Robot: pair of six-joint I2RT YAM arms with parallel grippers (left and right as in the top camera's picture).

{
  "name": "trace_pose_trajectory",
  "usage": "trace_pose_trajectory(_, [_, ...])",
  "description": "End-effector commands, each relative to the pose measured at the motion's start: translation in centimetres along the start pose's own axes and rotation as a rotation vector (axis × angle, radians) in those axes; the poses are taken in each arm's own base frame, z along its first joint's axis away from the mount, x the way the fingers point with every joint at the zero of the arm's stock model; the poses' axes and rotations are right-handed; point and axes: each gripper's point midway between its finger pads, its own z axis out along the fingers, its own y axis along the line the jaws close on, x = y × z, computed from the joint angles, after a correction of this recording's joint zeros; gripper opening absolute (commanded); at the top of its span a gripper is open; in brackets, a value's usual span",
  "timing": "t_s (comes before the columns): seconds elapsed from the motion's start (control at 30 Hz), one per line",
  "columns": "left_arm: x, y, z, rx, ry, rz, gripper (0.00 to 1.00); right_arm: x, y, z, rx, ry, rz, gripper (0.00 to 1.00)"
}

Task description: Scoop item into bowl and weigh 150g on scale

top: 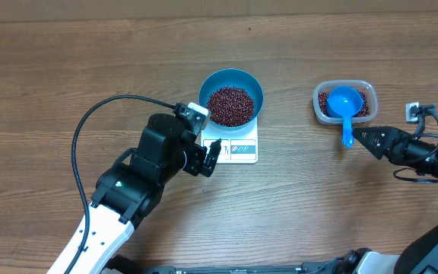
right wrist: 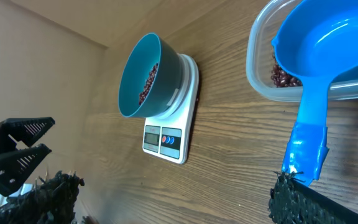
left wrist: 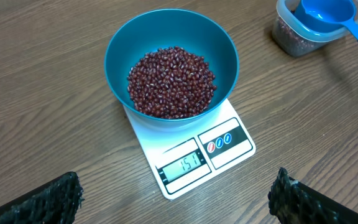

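My left gripper (top: 209, 157) is hovering released near the flat white square scale (left wrist: 229, 140), display showing 157. The deep bright blue bowl (left wrist: 166, 31) is sitting on it, holding the dark red-brown beans (left wrist: 171, 82). The small blue scoop (top: 344, 103) is lying in the clear plastic tub (top: 365, 90), and my right gripper (top: 360, 137) is hanging released beside its handle. Weighing is looking done, so I'm probably only needing to retract.

The worktop (top: 67, 68) was a brown wood-grain surface. Directly on it, near the middle, lay the flat white scale (top: 238, 148), its display edge turned toward the robot. Well apart to the right stood a clear plastic tub (top: 366, 93), and beyond that, near the right edge, was the right gripper's wrist camera with a dark cable
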Motion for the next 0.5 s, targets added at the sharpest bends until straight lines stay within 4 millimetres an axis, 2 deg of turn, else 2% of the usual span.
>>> trace_pose_trajectory(0.0, [0.5,0.0,0.4,0.0,0.017,-0.009,0.99,-0.3,0.2,-0.1,-0.01,-0.025,-0.019,1.0])
trace_pose_trajectory(0.1, [0.5,0.0,0.4,0.0,0.017,-0.009,1.0,-0.3,-0.4,0.2,-0.007,-0.041,-0.037,1.0])
trace_pose_trajectory(0.3, [0.5,0.0,0.4,0.0,0.017,-0.009,1.0,0.2,-2.6,1.3,-0.01,-0.095,0.047,1.0])
trace_pose_trajectory(0.47, [0.5,0.0,0.4,0.0,0.017,-0.009,1.0,0.3,-2.7,1.9,-0.071,-0.146,0.069,1.0])
